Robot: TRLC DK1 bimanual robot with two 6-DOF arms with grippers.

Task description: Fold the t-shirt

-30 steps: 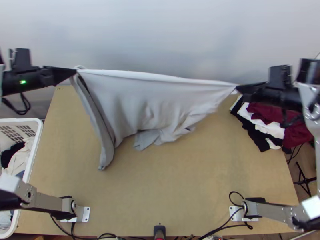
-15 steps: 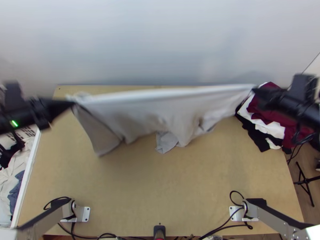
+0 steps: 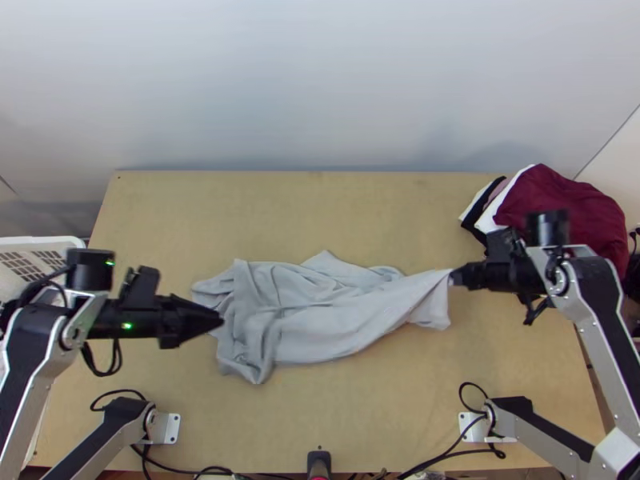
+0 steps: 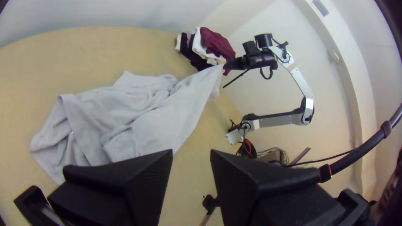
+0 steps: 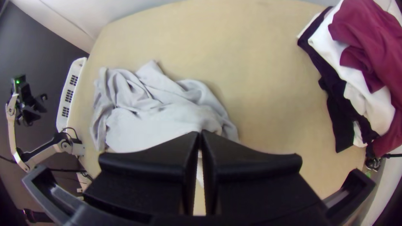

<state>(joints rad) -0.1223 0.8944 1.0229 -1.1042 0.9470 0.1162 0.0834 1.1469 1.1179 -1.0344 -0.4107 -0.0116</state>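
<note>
Lying bunched across the middle of the bench (image 3: 360,416), the grey t-shirt (image 3: 320,320) reaches from left of the centre toward the right edge. Its left part is crumpled in loose folds, one rumpled point sticks out toward the far edge, and the side nearer the front draws out into a smoother stretch that rises to the right claw (image 3: 456,278). That claw is closed on the right end of the shirt, its two fingers together with cloth pinched at the tips, and a flap hangs beside them. It may be a corner or a bit of hem in there; the folds make it hard to be sure.

The left claw (image 3: 222,321) is over the crumpled left end of the shirt. In the left wrist view its fingers (image 4: 153,180) stand apart with nothing between them, and bare bench shows through the gap. Whether their tips touch the cloth below, I cannot tell.

At the far right corner of the bench sits a pile of clothes (image 3: 564,212), dark red on top, with white and black pieces under it. A white basket (image 3: 40,241) with slotted sides stands just beside the left edge. Black cables (image 3: 436,459) run along the near edge, between the two arm bases.
</note>
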